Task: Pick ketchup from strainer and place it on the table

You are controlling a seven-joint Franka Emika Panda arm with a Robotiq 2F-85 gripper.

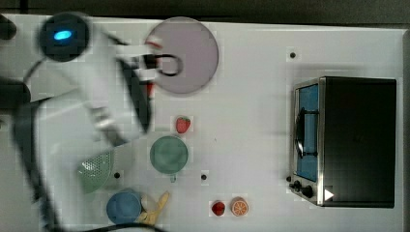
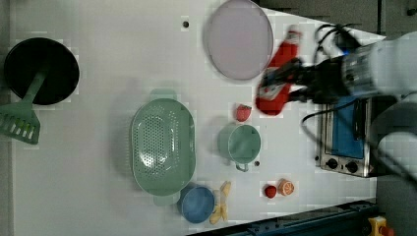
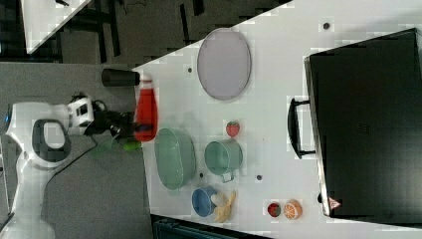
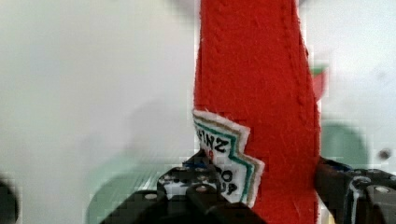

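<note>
My gripper (image 2: 291, 81) is shut on the ketchup (image 2: 278, 78), a red squeeze bottle with a white cap and label. It holds the bottle in the air, gripped near the base. In the left view the bottle hangs to the right of the lilac plate, the strawberry and the strainer (image 2: 162, 142). The pale green strainer (image 3: 174, 158) has nothing in it. In the right view the ketchup (image 3: 146, 112) hangs by the table's (image 2: 98, 73) edge. In the wrist view the ketchup (image 4: 257, 93) stands between the black fingers (image 4: 196, 186). The arm covers part of the strainer (image 1: 94, 171) in the top view.
A lilac plate (image 2: 239, 39), a strawberry (image 2: 243, 113) and a teal cup (image 2: 243, 142) lie close by. A blue bowl (image 2: 196, 202) and a banana sit near the strainer. A toaster oven (image 1: 348, 140) stands at the top view's right. A black pan (image 2: 42, 71) holds a green spatula.
</note>
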